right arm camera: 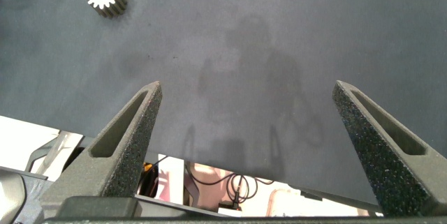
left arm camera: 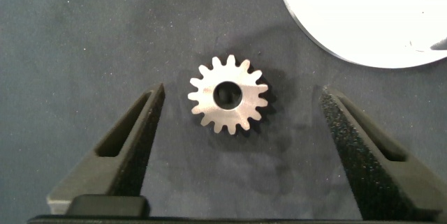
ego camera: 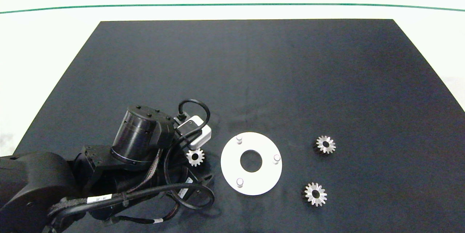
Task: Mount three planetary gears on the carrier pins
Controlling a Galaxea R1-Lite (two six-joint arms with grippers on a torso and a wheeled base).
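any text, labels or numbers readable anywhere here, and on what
None can be read.
Small white tags on the left arm's cables: printed marks too small to read.
The gears, the white disc with its pins, and the dark mat: no writing visible.
The left gripper, open around one gear, and the right gripper, open over the mat's edge, carry no marks.

- You have a dark mat point(ego camera: 254, 73) covering the table.
- On it lie a white disc point(ego camera: 232, 167) and three planetary gears point(ego camera: 195, 157) point(ego camera: 325, 144) point(ego camera: 315, 194).
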